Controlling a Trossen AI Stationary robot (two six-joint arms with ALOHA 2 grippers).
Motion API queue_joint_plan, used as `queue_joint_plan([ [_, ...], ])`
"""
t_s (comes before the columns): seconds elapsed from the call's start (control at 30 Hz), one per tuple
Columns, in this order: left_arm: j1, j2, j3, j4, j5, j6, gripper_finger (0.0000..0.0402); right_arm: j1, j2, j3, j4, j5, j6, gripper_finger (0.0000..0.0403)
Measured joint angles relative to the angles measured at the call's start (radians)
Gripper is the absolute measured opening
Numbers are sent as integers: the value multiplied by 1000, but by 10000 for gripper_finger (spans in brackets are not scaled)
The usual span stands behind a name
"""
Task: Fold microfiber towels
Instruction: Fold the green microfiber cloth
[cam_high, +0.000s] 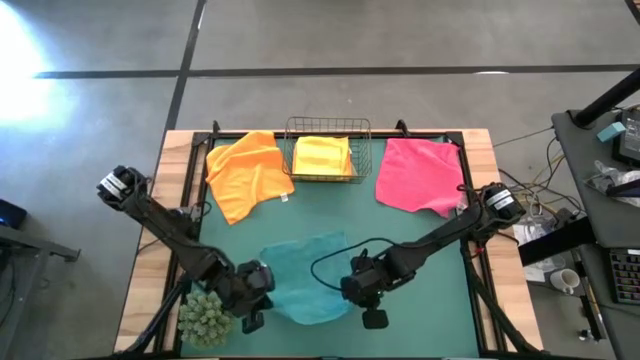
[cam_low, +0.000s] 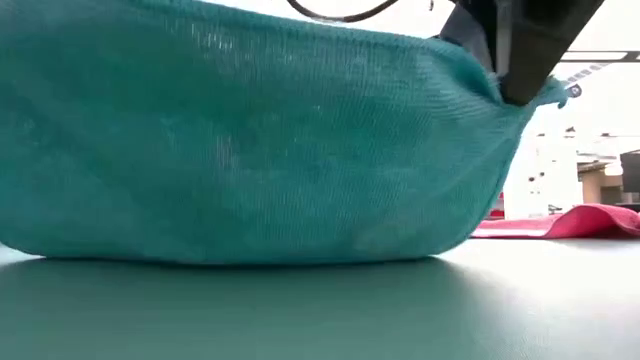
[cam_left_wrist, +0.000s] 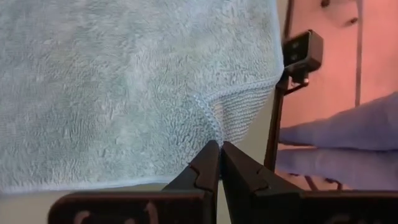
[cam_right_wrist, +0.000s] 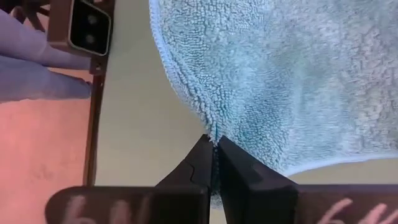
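A teal microfiber towel (cam_high: 305, 280) hangs between my two grippers near the table's front edge. My left gripper (cam_high: 256, 288) is shut on its left side and my right gripper (cam_high: 357, 287) is shut on its right side. In the low view the towel (cam_low: 240, 140) sags like a hammock, and its lowest fold (cam_low: 250, 255) touches the green mat. An orange towel (cam_high: 248, 172) and a pink towel (cam_high: 420, 175) lie flat at the back. A yellow towel (cam_high: 322, 157) lies in the wire basket. My left gripper pinches the teal towel's stitched edge near a corner (cam_left_wrist: 214, 127) between its two fingertips, slanting down from the table's left. The cloth puckers into a ridge at the fingers and spreads away from them. My right gripper pinches a bunched fold of the towel's right edge (cam_right_wrist: 208, 121) between its fingertips, slanting down from the right. In the low view that end (cam_low: 505, 95) is lifted, and the cloth droops from it toward the mat.
A green spiky plant ball (cam_high: 205, 318) sits at the front left, close beside my left arm. The wire basket (cam_high: 328, 128) stands at the back centre between the orange and pink towels. Bare green mat (cam_high: 330, 215) lies between them and the teal towel.
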Motion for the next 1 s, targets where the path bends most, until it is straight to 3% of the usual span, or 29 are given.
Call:
queue_joint_plan([
  [0.2,-5,0,-15,-39,-43,-37,0,-48,0,-2,-1,103,0,9],
  [0.5,-2,0,-17,-310,-169,-184,0,-206,0,-2,-45,178,-25,9],
  [0.73,51,0,-31,-347,-223,-190,0,-308,4,-2,-43,184,-61,8],
  [1.0,113,29,-41,-368,-220,-190,0,-350,67,-3,-32,183,-69,8],
])
